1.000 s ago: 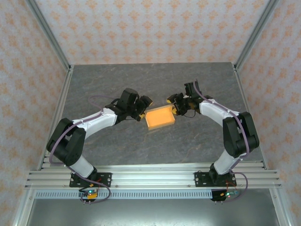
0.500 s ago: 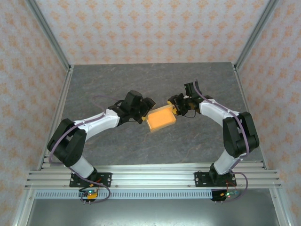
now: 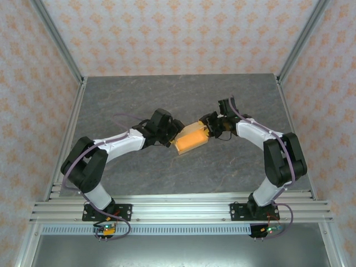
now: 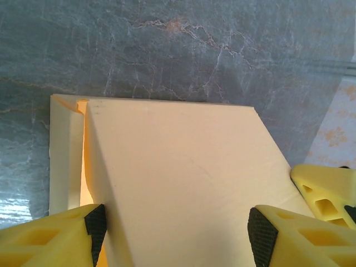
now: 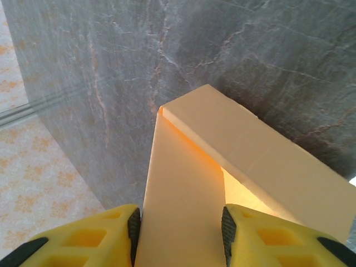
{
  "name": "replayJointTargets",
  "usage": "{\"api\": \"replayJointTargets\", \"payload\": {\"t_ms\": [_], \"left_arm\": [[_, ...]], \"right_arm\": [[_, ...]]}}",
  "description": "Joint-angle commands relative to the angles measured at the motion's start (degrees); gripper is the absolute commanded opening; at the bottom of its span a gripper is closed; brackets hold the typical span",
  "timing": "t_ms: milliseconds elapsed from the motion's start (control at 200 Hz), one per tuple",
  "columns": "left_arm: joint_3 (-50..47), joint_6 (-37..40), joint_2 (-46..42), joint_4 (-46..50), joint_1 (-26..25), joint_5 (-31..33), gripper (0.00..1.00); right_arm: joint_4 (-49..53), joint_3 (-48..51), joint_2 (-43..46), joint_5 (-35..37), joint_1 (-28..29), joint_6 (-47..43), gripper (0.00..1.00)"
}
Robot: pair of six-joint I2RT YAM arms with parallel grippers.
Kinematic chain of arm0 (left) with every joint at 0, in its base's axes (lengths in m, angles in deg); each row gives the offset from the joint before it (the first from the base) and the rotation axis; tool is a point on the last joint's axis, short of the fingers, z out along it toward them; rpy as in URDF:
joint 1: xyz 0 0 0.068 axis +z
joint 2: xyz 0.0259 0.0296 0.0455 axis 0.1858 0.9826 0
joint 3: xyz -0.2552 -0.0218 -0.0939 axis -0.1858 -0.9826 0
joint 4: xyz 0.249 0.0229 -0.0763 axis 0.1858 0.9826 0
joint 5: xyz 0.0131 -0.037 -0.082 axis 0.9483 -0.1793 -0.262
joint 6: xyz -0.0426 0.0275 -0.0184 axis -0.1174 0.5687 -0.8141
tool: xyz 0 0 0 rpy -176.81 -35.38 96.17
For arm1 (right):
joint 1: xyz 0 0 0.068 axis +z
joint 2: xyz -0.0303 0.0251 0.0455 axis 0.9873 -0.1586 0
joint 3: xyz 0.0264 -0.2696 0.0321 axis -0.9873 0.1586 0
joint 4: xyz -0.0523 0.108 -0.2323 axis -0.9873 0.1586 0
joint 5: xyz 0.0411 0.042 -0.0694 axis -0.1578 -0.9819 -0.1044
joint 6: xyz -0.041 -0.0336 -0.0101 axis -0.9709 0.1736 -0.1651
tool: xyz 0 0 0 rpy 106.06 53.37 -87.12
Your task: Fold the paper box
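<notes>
Though partly out of frame, paper box (image 3: 192, 138) in right gripper (image 5: 181, 228); left gripper (image 4: 177, 225) astride it, hold uncertain.

Closed in on the paper box (image 3: 192, 138) from the left.
Advanced the left gripper (image 3: 174, 132) rightward toward centre frame, up against the box's left end; tipped the box into a narrower, steeper outline, nudged slightly toward the upper right.
</notes>
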Motion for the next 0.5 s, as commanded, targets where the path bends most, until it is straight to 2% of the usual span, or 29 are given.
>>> {"api": "replayJointTargets", "payload": {"t_ms": [0,90,190,496], "left_arm": [[1.6,13.0,-0.1,2.1,-0.8,-1.9,0.7],[3.6,22.3,-0.3,8.0,-0.9,-1.4,0.72],[3.0,28.0,-0.6,9.3,-0.9,1.0,0.72],[-0.5,34.6,1.5,7.6,-0.9,1.6,0.69]], "right_arm": [[1.2,1.8,2.6,1.2,0.5,-0.9,0.45],[4.1,2.0,3.4,2.9,0.2,-3.7,0.49],[8.5,1.8,4.5,5.4,-0.4,-7.9,0.52],[14.6,4.4,8.4,5.0,-4.6,-14.0,0.59]]}}
